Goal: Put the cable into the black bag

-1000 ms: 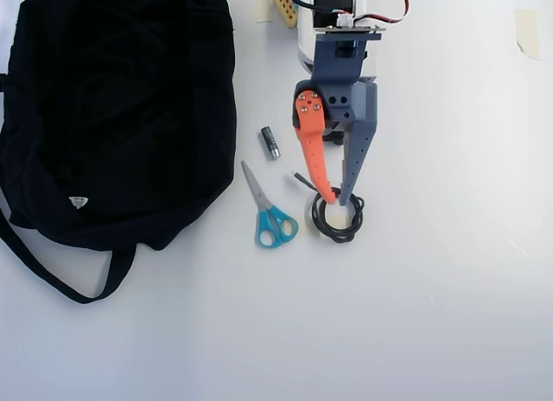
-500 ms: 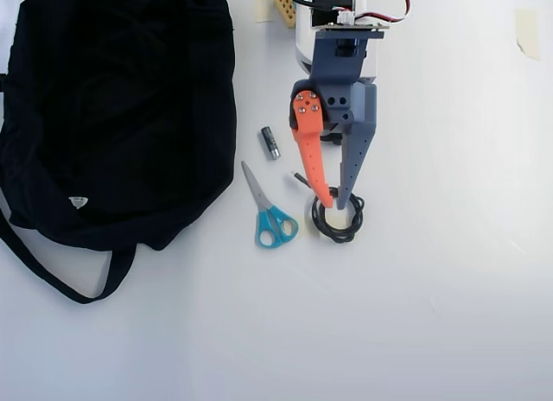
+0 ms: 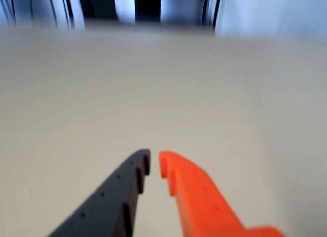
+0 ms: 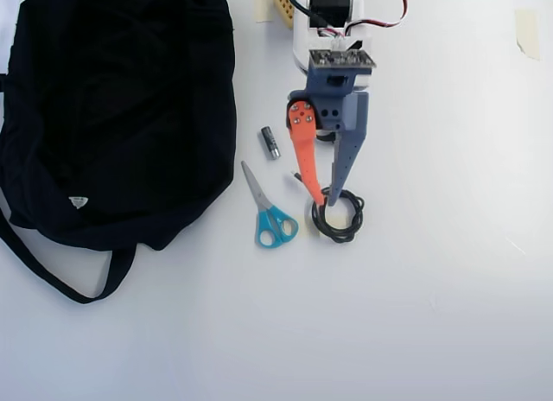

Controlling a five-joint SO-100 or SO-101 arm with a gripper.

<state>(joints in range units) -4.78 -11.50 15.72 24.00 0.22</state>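
The cable (image 4: pixel 346 229), a small black coil, lies on the white table right of centre in the overhead view. My gripper (image 4: pixel 327 200) reaches down from the top, with its orange and grey fingertips drawn almost together over the coil's upper left rim. In the wrist view the gripper (image 3: pixel 154 159) shows only a narrow slit between its tips. Bare table shows through that slit, and the cable is out of that view. The black bag (image 4: pixel 121 116) fills the upper left, with its strap (image 4: pixel 52 276) looping below and a white tag (image 4: pixel 78 201).
Blue-handled scissors (image 4: pixel 270 218) lie between bag and cable. A small dark cylinder (image 4: pixel 270 143) sits above them. The arm's base (image 4: pixel 333 12) stands at the top edge, and a tape scrap (image 4: pixel 527 31) sits top right.
The fingers have stayed nearly touching, and the wrist has tipped, so the gripper looks shorter from above. The coil has stayed in place.
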